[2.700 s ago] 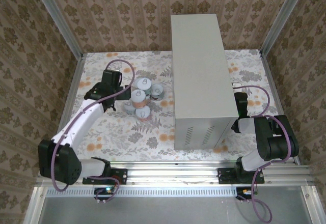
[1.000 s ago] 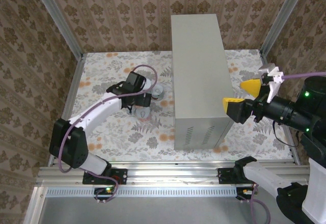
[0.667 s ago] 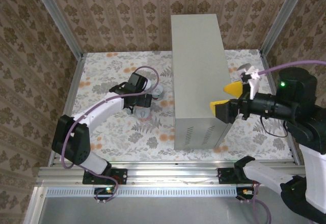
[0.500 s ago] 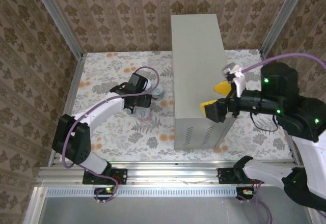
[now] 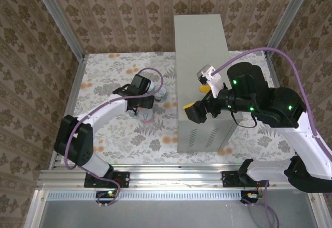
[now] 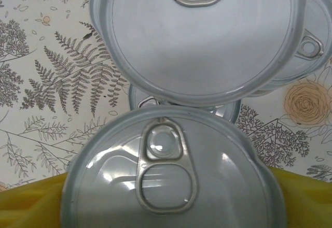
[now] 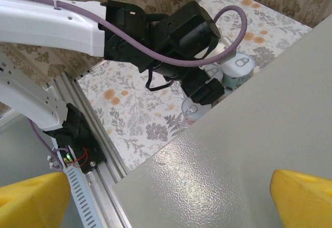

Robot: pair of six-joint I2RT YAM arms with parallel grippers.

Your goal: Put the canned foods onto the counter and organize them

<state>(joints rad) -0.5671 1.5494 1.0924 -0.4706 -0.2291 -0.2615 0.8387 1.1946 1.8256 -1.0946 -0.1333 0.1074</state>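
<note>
Several canned foods stand clustered on the floral floor left of the counter (image 5: 202,57), a tall grey box. My left gripper (image 5: 144,102) is down over the cluster. In the left wrist view its yellow fingers (image 6: 31,202) press both sides of one can (image 6: 166,176), whose pull-tab lid faces the camera. A second can (image 6: 197,36) stands just beyond, a third (image 6: 311,46) to its right. My right gripper (image 5: 199,102) hovers open and empty over the counter's near end (image 7: 249,150). From there I see three cans (image 7: 236,67) beside the left gripper.
Patterned walls and aluminium posts (image 5: 57,23) enclose the floor. The left arm (image 7: 52,26) stretches across the floor left of the counter. A metal rail (image 5: 171,173) runs along the near edge. Vent slots (image 5: 199,134) face the arm bases.
The right arm has swung left from beside the counter to above its near end. The left gripper's fingers have closed in on the can beneath it.
</note>
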